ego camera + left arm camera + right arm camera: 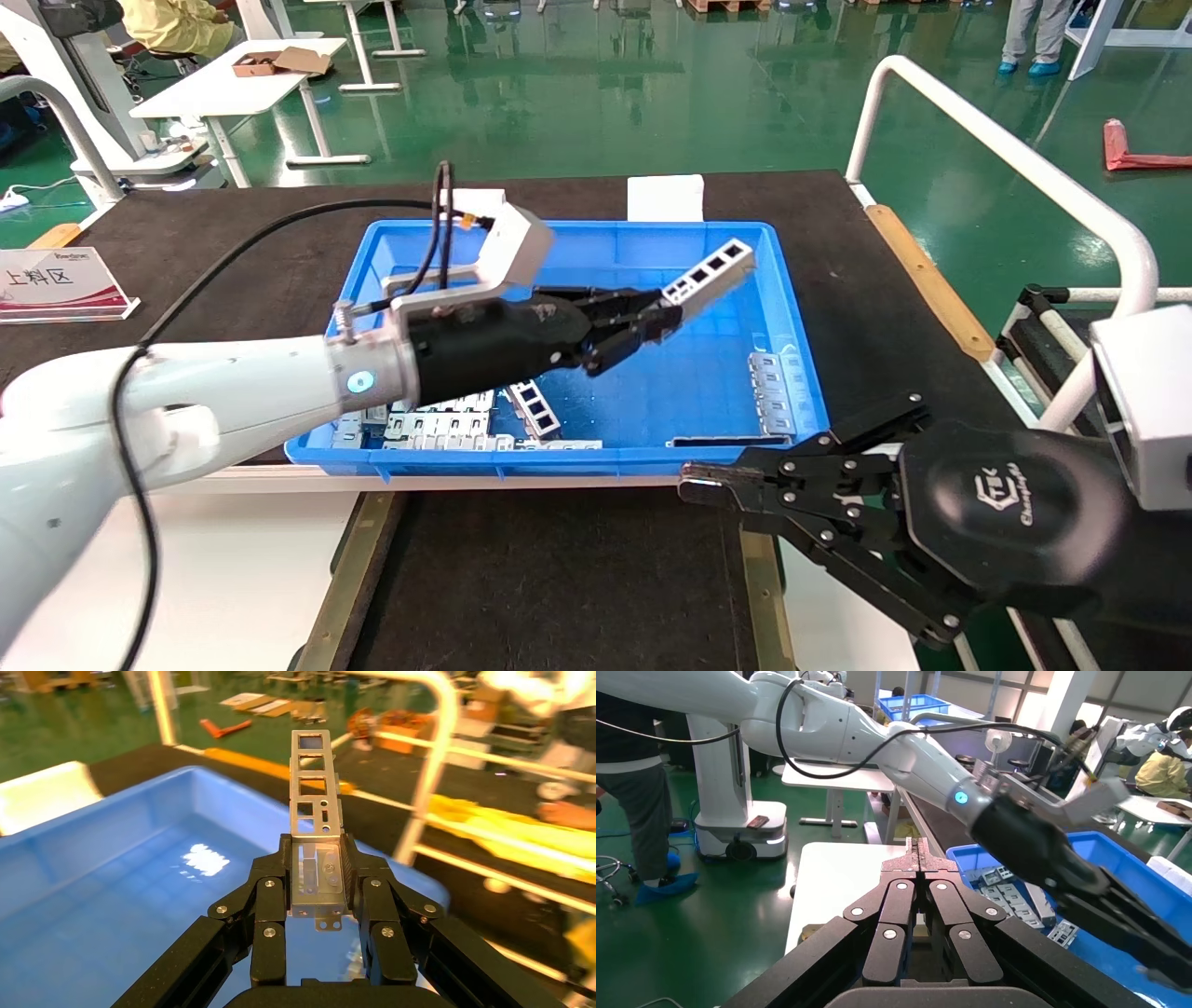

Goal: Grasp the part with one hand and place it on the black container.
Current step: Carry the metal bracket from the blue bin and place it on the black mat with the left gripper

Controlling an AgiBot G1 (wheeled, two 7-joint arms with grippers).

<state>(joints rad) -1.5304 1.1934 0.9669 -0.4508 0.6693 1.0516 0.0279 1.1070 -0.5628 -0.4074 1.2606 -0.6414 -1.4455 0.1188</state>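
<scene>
My left gripper (663,319) is shut on one end of the part (710,272), a slim silver ladder-like strip, and holds it in the air over the blue crate (792,308), its free end pointing up and to the right. The left wrist view shows the part (314,811) clamped between my left gripper's (318,874) pads. The black container (559,578), a matte-black tray with olive-tan rails, lies in front of the crate. My right gripper (694,485) is shut and empty, hovering at the crate's front right corner; it also shows in the right wrist view (918,855).
More metal parts lie in the crate: a pile at the front left (438,429), one ladder strip (534,408), and plates at the right wall (771,391). A white guard rail (1015,158) stands on the right. A sign (58,284) sits at the far left.
</scene>
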